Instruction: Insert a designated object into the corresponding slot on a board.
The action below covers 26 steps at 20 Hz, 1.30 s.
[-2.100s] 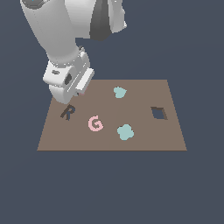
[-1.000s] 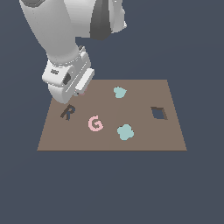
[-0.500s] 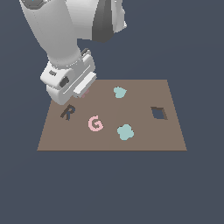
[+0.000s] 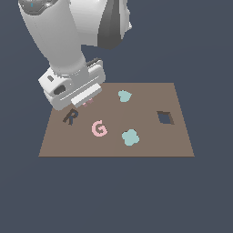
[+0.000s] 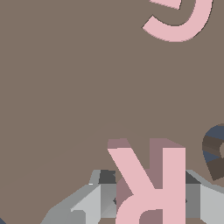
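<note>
Exterior view, from its left to its right. The white Panda arm (image 4: pixel 68 41) descends from the upper left and ends in the end effector (image 4: pixel 86 101), which hangs low over the far-left part of the brown board (image 4: pixel 150 143). Only a sliver of the pink R block (image 4: pixel 88 100) shows beneath the wrist housing in this view. Just below and slightly left of the end effector lies the dark R-shaped slot (image 4: pixel 69 117), uncovered and empty. To its right the pink letter G (image 4: pixel 98 129) lies flat on the board. Further right come two light-teal blob shapes: one (image 4: pixel 124 96) near the far edge, the other (image 4: pixel 130 137) nearer the front edge. The dark diamond-like cut-out (image 4: pixel 165 117) sits well apart, toward the right edge. The board rests on a plain dark bench (image 4: pixel 113 195).

Wrist view. The pink R block (image 5: pixel 151 183) is clamped between the grey fingers (image 5: pixel 89 203) of the end effector (image 5: pixel 151 199), which is closed narrowly on the letter. The block is held clear of the surface. Part of the R-shaped slot (image 5: pixel 215 151) appears just beside the block, not under it. A curved portion of the letter G (image 5: pixel 181 19) shows at the frame edge, well apart from the held block.
</note>
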Tool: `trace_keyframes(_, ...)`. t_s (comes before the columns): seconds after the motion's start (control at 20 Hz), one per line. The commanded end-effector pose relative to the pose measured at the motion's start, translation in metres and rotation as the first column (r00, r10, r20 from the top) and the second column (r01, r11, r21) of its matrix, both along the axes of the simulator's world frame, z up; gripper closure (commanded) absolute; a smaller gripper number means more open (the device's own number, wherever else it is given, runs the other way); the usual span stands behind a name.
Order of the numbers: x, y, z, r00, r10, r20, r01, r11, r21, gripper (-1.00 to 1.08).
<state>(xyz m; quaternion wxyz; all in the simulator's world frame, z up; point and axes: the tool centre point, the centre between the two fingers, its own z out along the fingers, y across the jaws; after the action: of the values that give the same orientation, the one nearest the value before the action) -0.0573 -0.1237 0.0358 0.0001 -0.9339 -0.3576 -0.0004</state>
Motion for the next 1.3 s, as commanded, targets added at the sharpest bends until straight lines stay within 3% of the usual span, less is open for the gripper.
trace_keyframes(0.0, 0.007, 0.001, 0.001, 0.995, -0.101, 0.001, 0.101, 0.995, 0.000, 1.08)
trace_keyframes(0.25, 0.022, -0.001, 0.002, 0.952, -0.306, 0.001, 0.306, 0.952, 0.000, 1.08)
trace_keyframes(0.45, 0.033, -0.004, 0.002, 0.886, -0.463, 0.001, 0.463, 0.886, 0.001, 1.08)
trace_keyframes(0.85, 0.053, -0.017, 0.004, 0.693, -0.721, 0.001, 0.721, 0.693, 0.001, 1.08)
trace_keyframes(1.25, 0.063, -0.030, 0.004, 0.508, -0.861, 0.000, 0.861, 0.508, 0.001, 1.08)
